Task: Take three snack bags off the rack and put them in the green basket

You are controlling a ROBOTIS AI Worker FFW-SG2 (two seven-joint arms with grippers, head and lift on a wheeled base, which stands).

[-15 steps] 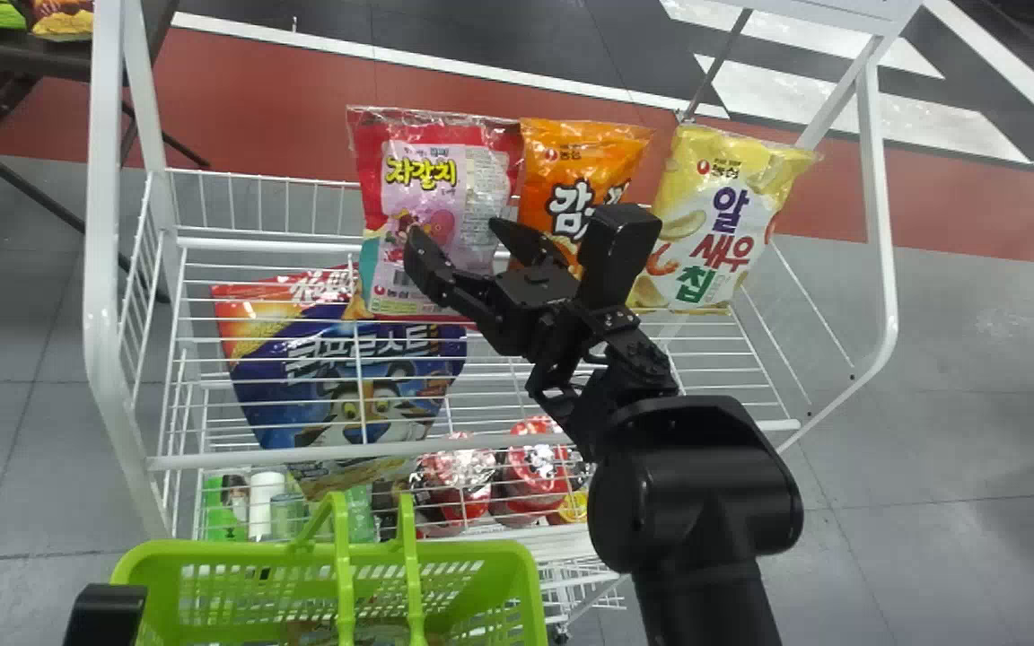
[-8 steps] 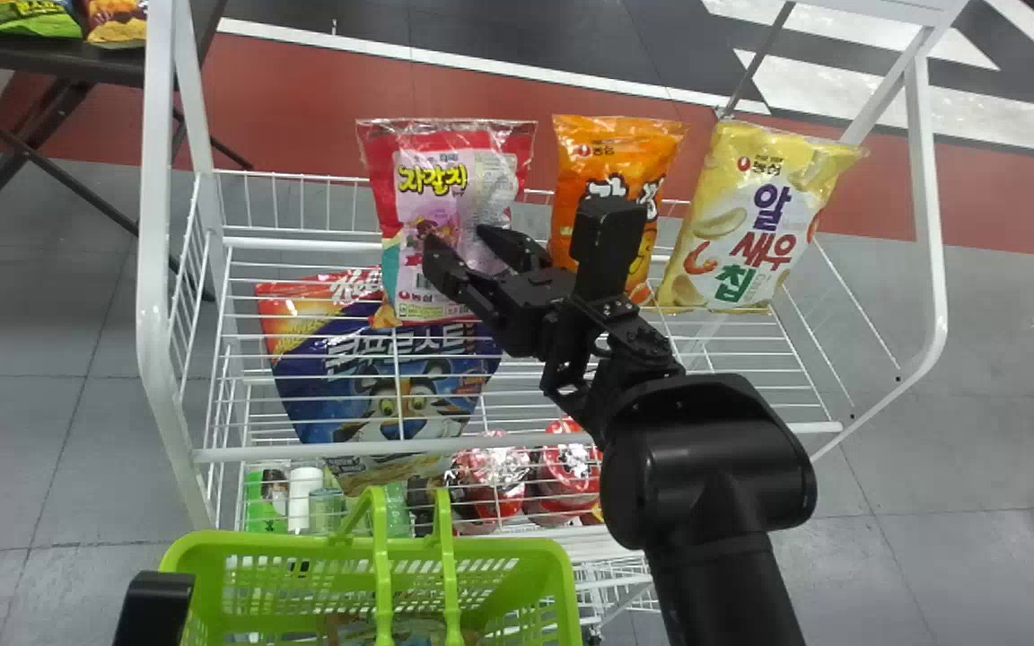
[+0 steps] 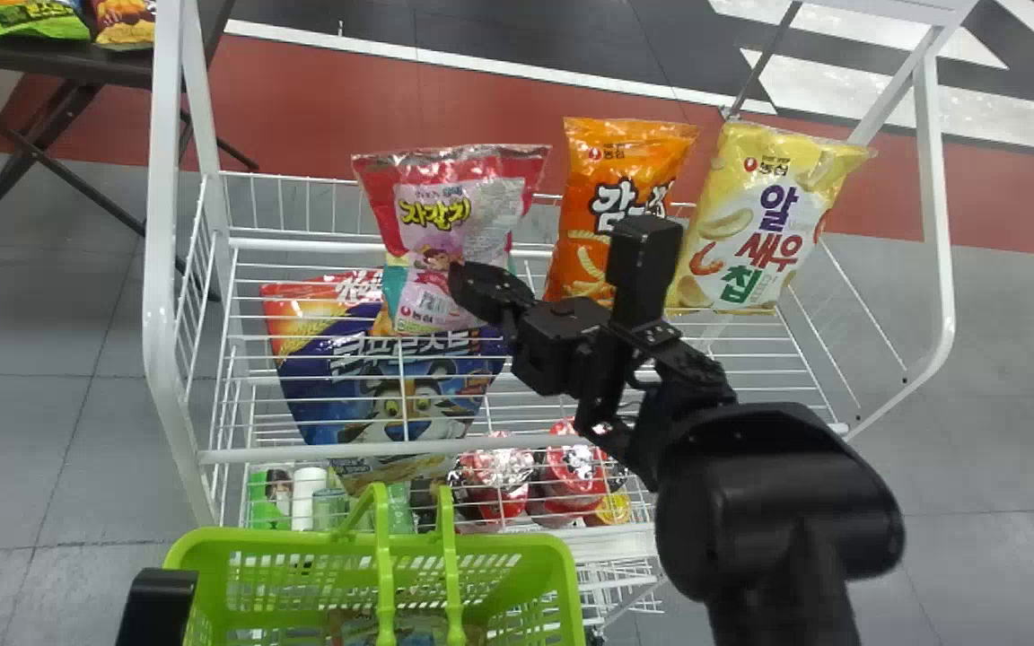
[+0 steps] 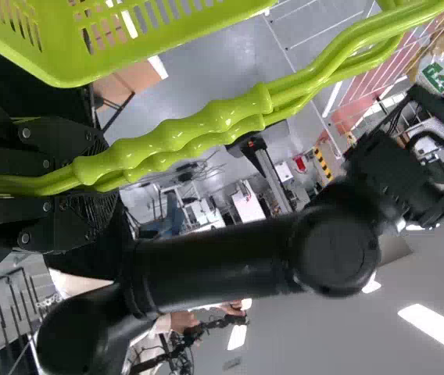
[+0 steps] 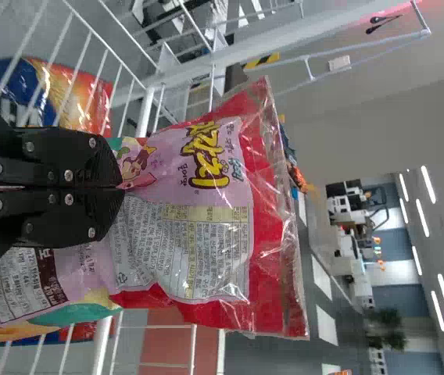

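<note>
My right gripper [image 3: 465, 282] pinched tight on the red-and-pink snack bag [image 3: 459, 211] over the rack [image 3: 161, 269], orange bag [image 3: 584, 238] and yellow bag [image 3: 773, 211] at its right, my left gripper [image 3: 156, 610] clamping the green basket [image 3: 257, 541] by its handles [image 3: 384, 561], before it.

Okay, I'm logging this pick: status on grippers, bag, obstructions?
Right gripper shut on red-and-pink snack bag. Left gripper clamped on handles of green basket. Handles stand across basket opening, possibly in the way.

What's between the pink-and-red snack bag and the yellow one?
The orange snack bag, as the head view shows; part of the right arm overlaps its lower end there.
</note>
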